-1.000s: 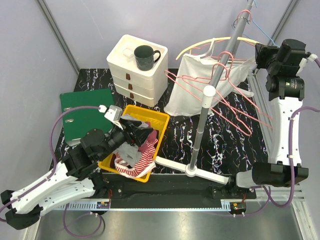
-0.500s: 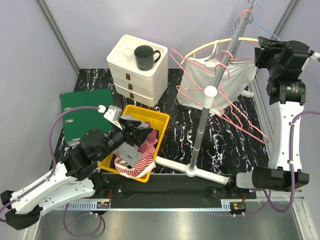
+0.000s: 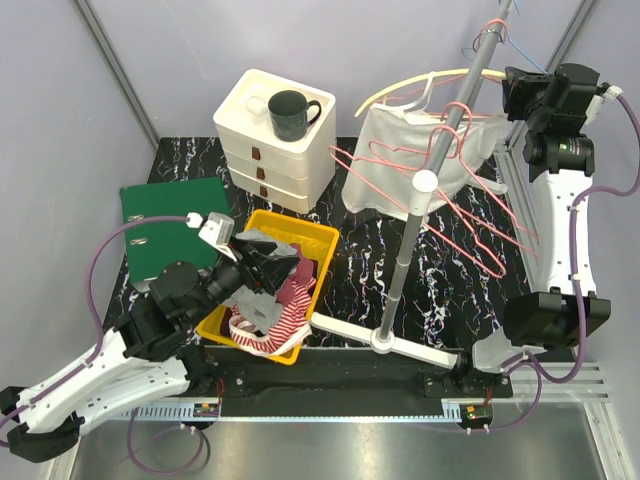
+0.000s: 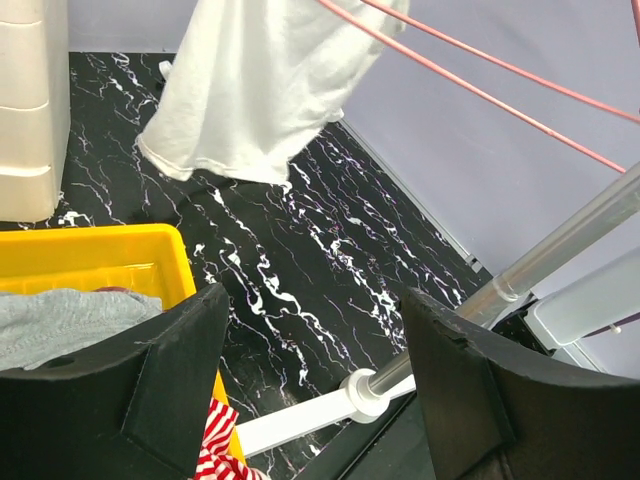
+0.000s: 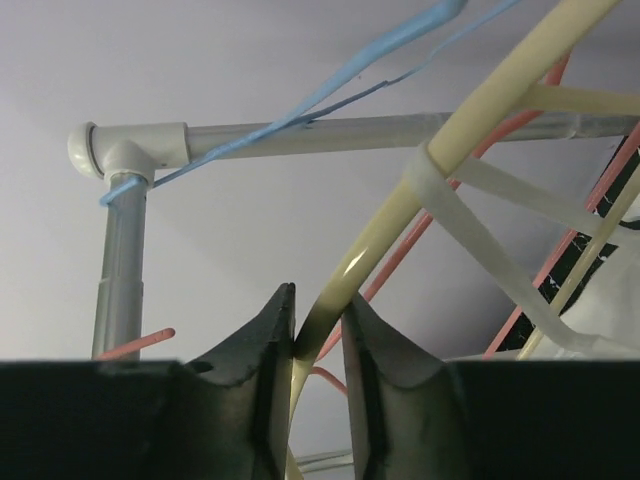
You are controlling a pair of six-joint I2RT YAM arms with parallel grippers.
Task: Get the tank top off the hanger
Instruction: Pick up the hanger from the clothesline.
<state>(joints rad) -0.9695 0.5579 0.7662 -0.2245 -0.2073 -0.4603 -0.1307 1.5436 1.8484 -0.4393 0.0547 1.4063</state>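
Hanging tank top (image 3: 385,165) on cream hanger (image 5: 500,88), right gripper (image 5: 319,300) closing on hanger; left gripper (image 4: 315,300) wide over yellow bin (image 4: 150,250).

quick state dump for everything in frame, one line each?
tank top, on the cream hanger, strap over its arm
cream hanger, between right end effector's fingers
right end effector, closing on cream hanger
left end effector, open, empty, above yellow bin
pink hangers, bare, on the rail
mug, upright on drawer unit
drawer unit, drawers shut
binder, closed
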